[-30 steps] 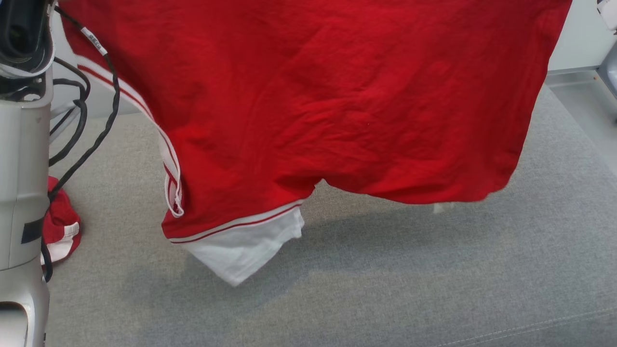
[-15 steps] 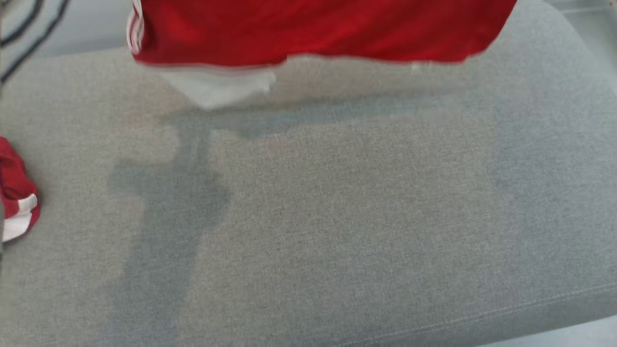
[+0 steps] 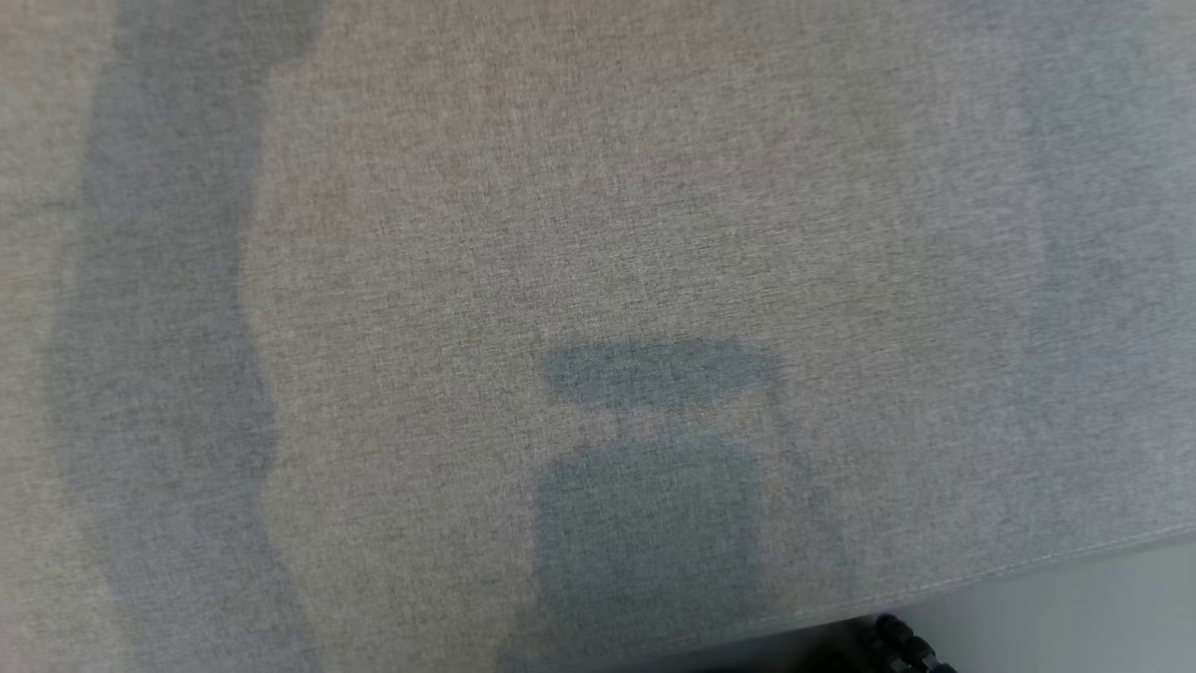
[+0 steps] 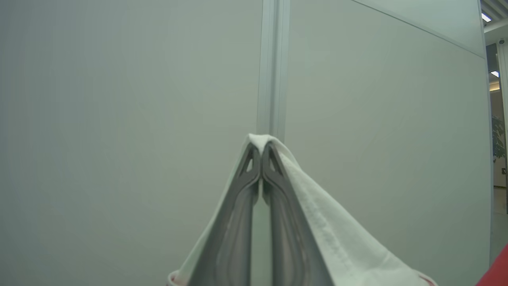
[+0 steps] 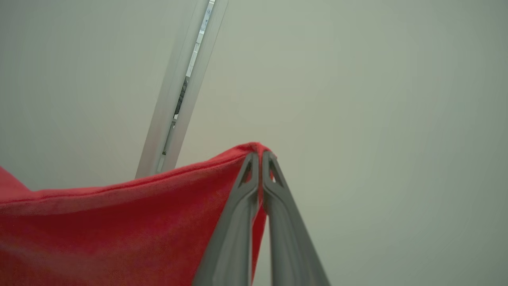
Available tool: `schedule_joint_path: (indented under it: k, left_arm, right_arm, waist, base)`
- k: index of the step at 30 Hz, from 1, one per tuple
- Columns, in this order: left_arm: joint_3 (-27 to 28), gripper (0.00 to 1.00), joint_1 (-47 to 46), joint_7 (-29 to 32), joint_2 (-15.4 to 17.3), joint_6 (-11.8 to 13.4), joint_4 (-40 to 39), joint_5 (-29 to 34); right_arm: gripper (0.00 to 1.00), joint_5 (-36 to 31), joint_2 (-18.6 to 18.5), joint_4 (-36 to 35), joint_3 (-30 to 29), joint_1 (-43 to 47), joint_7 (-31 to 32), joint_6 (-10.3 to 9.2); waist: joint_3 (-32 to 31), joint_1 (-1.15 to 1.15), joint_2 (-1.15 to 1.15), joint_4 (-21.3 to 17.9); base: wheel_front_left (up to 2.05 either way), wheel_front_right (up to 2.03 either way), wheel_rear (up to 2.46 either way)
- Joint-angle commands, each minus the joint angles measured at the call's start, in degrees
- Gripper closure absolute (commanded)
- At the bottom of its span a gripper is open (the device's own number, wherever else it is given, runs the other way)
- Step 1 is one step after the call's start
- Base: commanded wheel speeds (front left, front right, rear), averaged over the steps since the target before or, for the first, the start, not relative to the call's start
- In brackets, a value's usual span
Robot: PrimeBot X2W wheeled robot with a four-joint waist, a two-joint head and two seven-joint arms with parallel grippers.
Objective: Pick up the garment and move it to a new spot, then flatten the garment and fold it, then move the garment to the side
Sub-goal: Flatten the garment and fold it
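Observation:
The garment is red with white parts. In the left wrist view my left gripper (image 4: 260, 146) is shut on a white edge of the garment (image 4: 337, 246), which drapes over the fingertips and falls away to the lower right. In the right wrist view my right gripper (image 5: 260, 155) is shut on a red corner of the garment (image 5: 119, 222), with the cloth stretched off to the left. Both grippers point at a pale wall. The head view looks down on the grey cushion (image 3: 598, 234), with shadows on it.
The grey upholstered surface has its front edge (image 3: 1028, 561) at the lower right of the head view, with pale floor beyond and a dark robot part (image 3: 897, 645) at the bottom. A metal wall profile (image 4: 273, 67) runs behind the left gripper.
The head camera has tilted down: the hanging red garment has slid out of the top of the head view and the red bundle out past its left edge, leaving grey cushion and shadows.

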Motion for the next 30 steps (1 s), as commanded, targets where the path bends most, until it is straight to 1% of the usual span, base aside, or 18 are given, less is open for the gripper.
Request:
schedule_joint_path:
  k: [1,3,6,8,9,12,14,16,19,23,27,30]
  left_arm:
    - [0.4,1.0,2.5,-0.1,-0.1,-0.3,-0.2,0.7]
    - [3.4,1.0,6.6,-0.2,-0.6,-1.0,-3.1,1.1]
    - [6.2,1.0,14.7,-0.2,-1.5,-1.7,-7.0,1.0]
    - [6.8,1.0,20.4,-0.2,-1.6,-1.9,-9.5,0.2]
    - [5.9,1.0,23.1,-0.2,-1.4,-1.9,-11.4,-0.7]
    - [4.5,1.0,32.7,-0.2,0.8,-1.9,-17.2,-4.6]
    - [3.2,1.0,40.0,-0.2,2.6,-1.9,-20.7,-7.7]
    - [3.0,1.0,47.0,-0.2,4.6,-1.9,-24.3,-10.5]
    - [2.5,1.0,57.8,-0.2,7.4,-1.9,-29.7,-13.1]
    - [3.1,1.0,71.0,-0.2,9.6,-1.9,-36.6,-15.4]
    - [5.5,1.0,83.3,-0.2,9.0,-0.9,-42.5,-15.5]
    - [6.8,1.0,91.1,-0.2,7.8,-0.1,-45.8,-15.0]
  right_arm:
    - [1.0,-0.8,-0.1,-0.1,-0.5,0.9,-0.2,-0.06]
    - [1.0,-2.1,0.4,-0.3,-1.6,3.7,-0.2,-0.06]
    - [1.0,-2.9,1.0,-0.9,-3.1,8.5,-0.2,-0.07]
    - [1.0,-2.3,0.8,-1.5,-3.7,12.1,-0.2,-0.07]
    - [1.0,-1.9,0.5,-1.7,-3.9,14.0,-0.2,-0.07]
    - [1.0,-0.1,-0.6,-2.7,-4.1,20.7,-0.2,-0.07]
    - [1.0,1.8,-0.7,-3.0,-4.1,25.9,-0.2,-0.07]
    - [1.0,3.8,-1.7,-3.4,-4.0,30.8,-0.2,-0.07]
    - [1.0,5.9,-2.7,-3.8,-3.7,38.2,-0.2,-0.08]
    - [1.0,7.6,-3.4,-5.0,-4.3,46.5,-0.2,-0.08]
    - [1.0,7.0,-4.0,-6.8,-5.4,54.0,-0.2,-0.1]
    - [1.0,7.0,-4.3,-10.0,-8.3,59.2,-0.2,-0.1]
  waist:
    - [11.6,-0.02,0.0,1.5]
    - [11.9,-0.02,0.0,2.2]
    - [10.7,-0.02,0.0,3.3]
    - [9.3,-0.02,0.0,3.9]
    - [8.4,-0.02,0.0,4.1]
    - [4.8,-0.02,0.0,4.2]
    - [1.9,-0.02,0.0,4.2]
    - [-1.0,-0.02,0.0,4.1]
    - [-5.3,-0.02,0.0,3.7]
    - [-9.9,-0.02,0.0,3.2]
    - [-13.6,-0.02,0.0,3.0]
    - [-15.8,-0.02,0.0,3.7]
  base:
    - [0.0,0.0,0.0]
    - [0.0,0.0,0.0]
    - [0.0,0.0,0.0]
    - [0.0,0.0,0.0]
    - [0.0,0.0,0.0]
    - [0.0,0.0,0.0]
    - [0.0,0.0,0.0]
    - [0.0,0.0,0.0]
    - [0.0,0.0,0.0]
    - [0.0,0.0,0.0]
    - [0.0,0.0,0.0]
    - [0.0,0.0,0.0]
